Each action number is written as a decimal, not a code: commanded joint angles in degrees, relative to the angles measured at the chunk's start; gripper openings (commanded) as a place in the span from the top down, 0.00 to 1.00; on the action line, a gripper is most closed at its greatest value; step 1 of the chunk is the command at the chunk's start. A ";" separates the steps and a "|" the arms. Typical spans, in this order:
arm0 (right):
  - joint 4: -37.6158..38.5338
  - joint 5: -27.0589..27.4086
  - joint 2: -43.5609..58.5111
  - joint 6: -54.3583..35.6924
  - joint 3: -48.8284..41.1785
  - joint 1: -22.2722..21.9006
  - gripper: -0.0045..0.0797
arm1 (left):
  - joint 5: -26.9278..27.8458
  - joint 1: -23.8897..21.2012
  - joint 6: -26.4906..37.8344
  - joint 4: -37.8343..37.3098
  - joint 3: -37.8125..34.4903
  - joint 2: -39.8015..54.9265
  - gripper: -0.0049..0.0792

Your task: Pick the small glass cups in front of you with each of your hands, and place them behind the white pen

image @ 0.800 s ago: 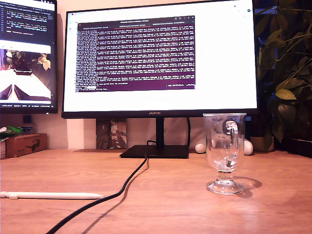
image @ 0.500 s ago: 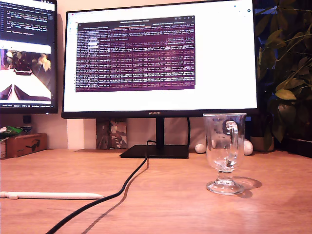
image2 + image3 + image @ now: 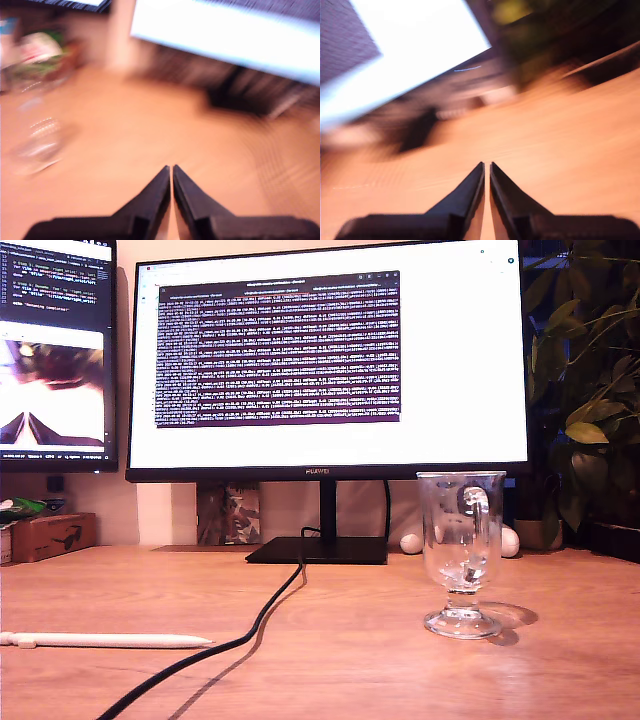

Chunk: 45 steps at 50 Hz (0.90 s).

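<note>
Exterior view, from its left: the white pen (image 3: 105, 641) lies on the wooden desk (image 3: 340, 660); the black cable (image 3: 250, 625) runs past its tip; one glass footed mug (image 3: 461, 553) stands upright toward the right, well apart; my first gripper (image 3: 171, 170) and second gripper (image 3: 487, 166) each show blades together, empty; the wrist views are blurred.

My first hand (image 3: 171, 170), my second hand (image 3: 486, 166): black, two tapering pointed finger blades, blocky angular base.
</note>
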 commanded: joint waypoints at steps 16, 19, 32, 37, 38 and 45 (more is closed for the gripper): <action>-22.86 -2.25 8.94 -1.40 20.06 2.43 0.96 | 6.32 0.07 -9.16 -11.47 10.21 8.39 0.96; -25.14 -2.32 12.68 -1.77 23.76 2.82 0.96 | 6.45 0.07 -7.93 -13.35 12.98 12.26 0.96; -24.72 -11.69 26.05 6.82 35.06 4.00 0.96 | 6.62 0.07 1.88 -14.86 22.49 27.96 0.96; -32.22 -12.13 35.28 4.98 39.45 7.19 0.96 | 6.62 0.07 3.76 -14.78 25.05 32.85 0.96; -33.44 -11.69 36.98 4.46 40.28 8.09 0.96 | 6.62 0.07 3.76 -14.64 25.44 33.73 0.96; -38.80 -2.84 46.58 1.11 46.51 16.26 0.96 | 6.62 0.07 6.29 -14.49 27.69 38.36 0.96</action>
